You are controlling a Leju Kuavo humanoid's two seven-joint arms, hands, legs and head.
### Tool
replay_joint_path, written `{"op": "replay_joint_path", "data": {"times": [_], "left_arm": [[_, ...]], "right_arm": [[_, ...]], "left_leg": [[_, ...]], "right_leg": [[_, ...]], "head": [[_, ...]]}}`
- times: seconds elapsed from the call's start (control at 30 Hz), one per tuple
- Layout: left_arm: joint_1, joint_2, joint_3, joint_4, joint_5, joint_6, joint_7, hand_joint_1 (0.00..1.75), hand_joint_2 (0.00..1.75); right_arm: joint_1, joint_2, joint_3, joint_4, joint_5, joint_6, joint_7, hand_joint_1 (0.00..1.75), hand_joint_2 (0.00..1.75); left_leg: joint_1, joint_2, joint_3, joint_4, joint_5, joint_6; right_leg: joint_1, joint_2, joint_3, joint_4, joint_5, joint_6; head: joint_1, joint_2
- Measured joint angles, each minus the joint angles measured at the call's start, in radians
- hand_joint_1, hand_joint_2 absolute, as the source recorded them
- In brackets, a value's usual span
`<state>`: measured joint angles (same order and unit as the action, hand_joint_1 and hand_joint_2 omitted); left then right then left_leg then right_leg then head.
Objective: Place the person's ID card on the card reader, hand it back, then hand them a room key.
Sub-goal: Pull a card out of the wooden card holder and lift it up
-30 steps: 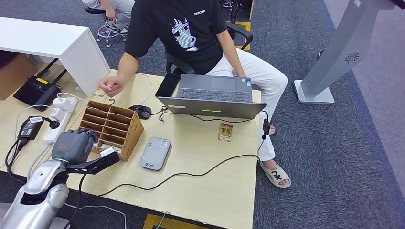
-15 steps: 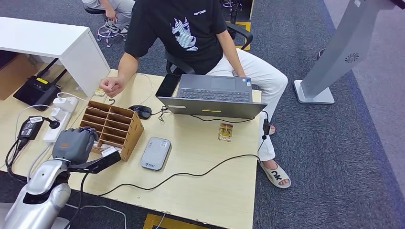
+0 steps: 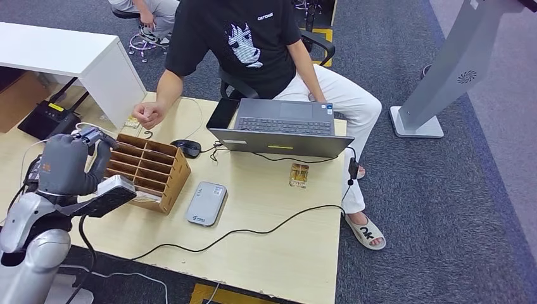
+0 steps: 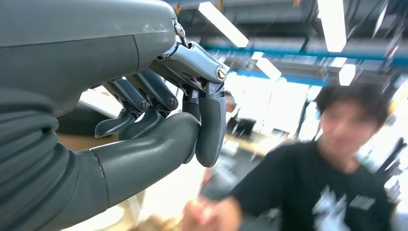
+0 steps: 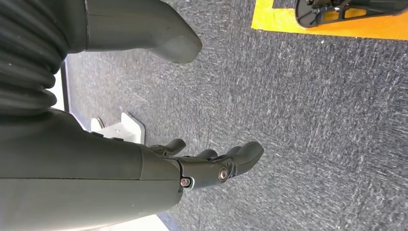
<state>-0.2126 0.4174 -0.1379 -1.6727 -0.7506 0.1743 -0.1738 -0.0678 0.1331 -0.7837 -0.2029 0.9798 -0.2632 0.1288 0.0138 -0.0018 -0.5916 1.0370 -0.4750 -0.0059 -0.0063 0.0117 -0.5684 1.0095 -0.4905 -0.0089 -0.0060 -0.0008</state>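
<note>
Head view
- Change: my left hand (image 3: 63,166) is up off the front of the wooden slot rack (image 3: 149,170), where it sat 0.5 s ago. It's now raised beside the rack's end, fingertips pointing twd the person.
- Meaning: prob. done reaching at the rack and starting a hand-over. That's a guess, since no key is visible.
- Person's hand (image 3: 147,114): a fist resting on the table (image 3: 278,240), beyond my fingertips and well apart from them.
- Card reader (image 3: 206,203): on the far side of the rack from my fingers, nothing on top of it.
- ID card / room key: can't pick out either. A small yellowish thing lies just by the person's fist, too small to name.

Left wrist view
- Fingers (image 4: 211,120): closed narrow, thumb pressed to a fingertip, the others curled in behind.
- Hold: no card edge sticks out of the pinch, so it looks empty.
- Ahead: person's fist (image 4: 207,216) is blurred, past my fingertips, no contact.

Right wrist view
- Right hand (image 5: 192,168): hangs over the grey carpet (image 5: 312,120), fingers loosely bent, thumb set wide apart, holds and touches nothing.
</note>
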Motion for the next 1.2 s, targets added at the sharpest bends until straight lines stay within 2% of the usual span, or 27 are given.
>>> {"op": "replay_joint_path", "data": {"times": [0.07,0.1,0.23,0.47,1.2], "left_arm": [[0.007,0.005,0.01,-0.057,0.011,-0.002,-0.006,0.32,1.75],[0.012,0.007,0.014,-0.081,0.014,-0.003,-0.008,0.0,1.75],[0.045,0.02,0.022,-0.133,0.017,-0.034,0.0,0.0,1.75],[0.084,0.037,0.023,-0.149,0.018,-0.057,0.012,0.0,1.75],[0.094,0.045,0.024,-0.155,0.019,-0.058,0.013,0.0,1.75]], "right_arm": [[0.0,0.0,-0.007,0.0,-0.003,0.0,0.0,0.0,1.75],[0.0,0.0,-0.01,0.0,-0.005,0.0,-0.001,0.0,1.75],[0.0,0.0,-0.025,0.0,-0.008,0.0,-0.001,0.0,1.75],[0.0,0.0,-0.037,0.0,-0.012,0.0,-0.001,0.0,1.75],[0.0,0.0,-0.04,0.0,-0.012,0.0,-0.001,0.0,1.75]], "left_leg": [[0.0,0.0,0.0,0.0,0.0,0.0],[0.0,0.0,0.0,0.0,0.0,0.0],[0.0,0.0,0.0,0.0,0.0,0.0],[0.0,0.0,0.001,0.0,0.0,0.0],[0.0,0.0,0.001,0.0,0.001,-0.001]], "right_leg": [[0.0,0.0,0.0,0.0,0.0,0.0],[0.0,0.0,0.0,0.0,0.0,0.0],[0.0,0.0,0.0,0.0,0.0,0.0],[0.0,0.0,0.0,0.0,0.0,0.0],[0.0,0.0,0.0,0.001,0.0,0.0]], "head": [[0.0,0.0],[0.0,0.0],[0.0,0.0],[0.0,0.0],[0.0,0.0]]}}
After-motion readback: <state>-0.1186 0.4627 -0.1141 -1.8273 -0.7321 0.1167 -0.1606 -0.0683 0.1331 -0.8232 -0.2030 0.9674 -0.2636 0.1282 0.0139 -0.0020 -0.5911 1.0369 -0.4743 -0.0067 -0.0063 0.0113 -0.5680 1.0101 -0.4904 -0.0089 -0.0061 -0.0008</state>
